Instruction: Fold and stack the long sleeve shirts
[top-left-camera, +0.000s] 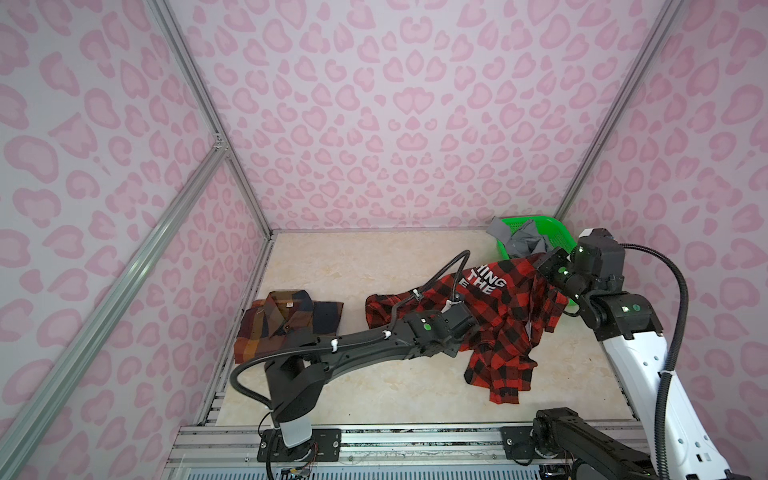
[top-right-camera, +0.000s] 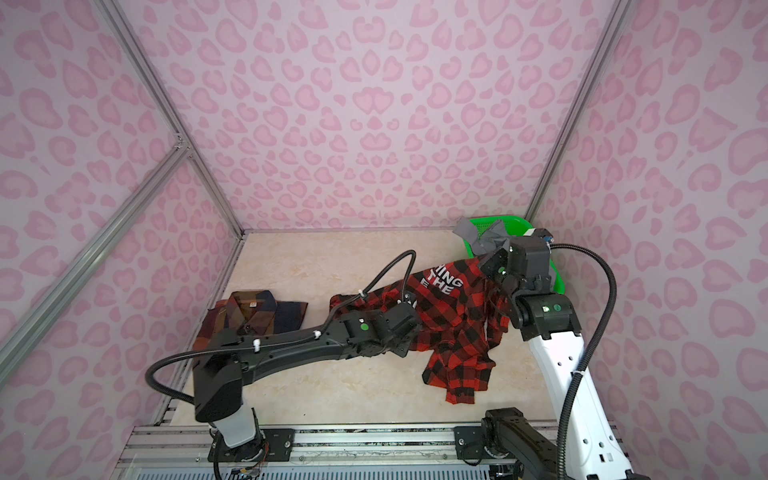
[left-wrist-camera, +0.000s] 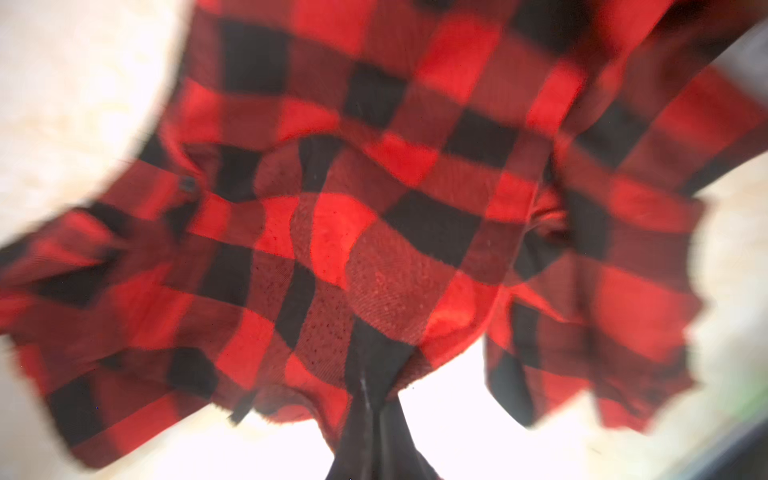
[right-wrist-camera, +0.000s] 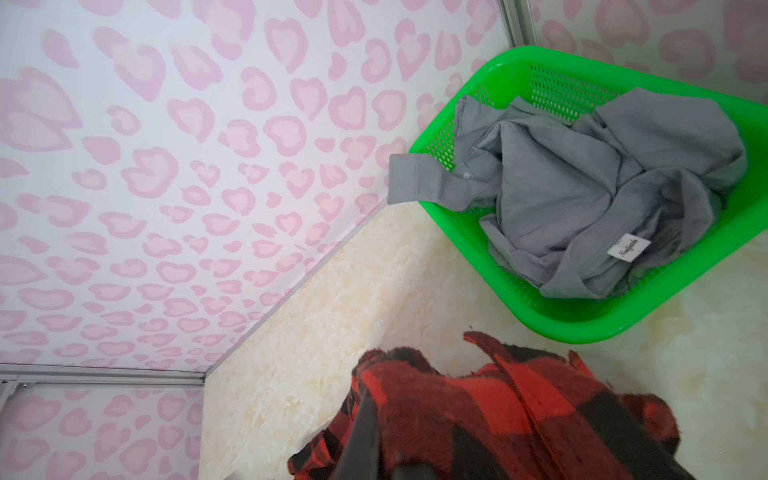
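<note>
Left pincer (left-wrist-camera: 374, 419) clenched on the red-and-black flannel (top-left-camera: 494, 316) mid-cloth, right pincer (top-left-camera: 540, 266) clamped on its raised far edge; the hem trails on the tabletop (top-left-camera: 353, 270). Plaid shirt (top-left-camera: 286, 328) lies folded far left, grey shirt (right-wrist-camera: 582, 187) in the green basket (right-wrist-camera: 623, 328).

The red-and-black flannel (right-wrist-camera: 478, 415) is fuzzy, the grey shirt (right-wrist-camera: 582, 187) smooth matt cloth, the two-o'clock basket (right-wrist-camera: 623, 324) glossy perforated plastic, the tabletop (right-wrist-camera: 311, 332) polished.

A folded shirt (top-left-camera: 291, 322) lies on the table (top-left-camera: 353, 266) at left. A rumpled shirt (top-left-camera: 498, 316) spreads right of centre. Behind it, a corner basket (top-left-camera: 555, 227) holds a third shirt (top-left-camera: 521, 242).
</note>
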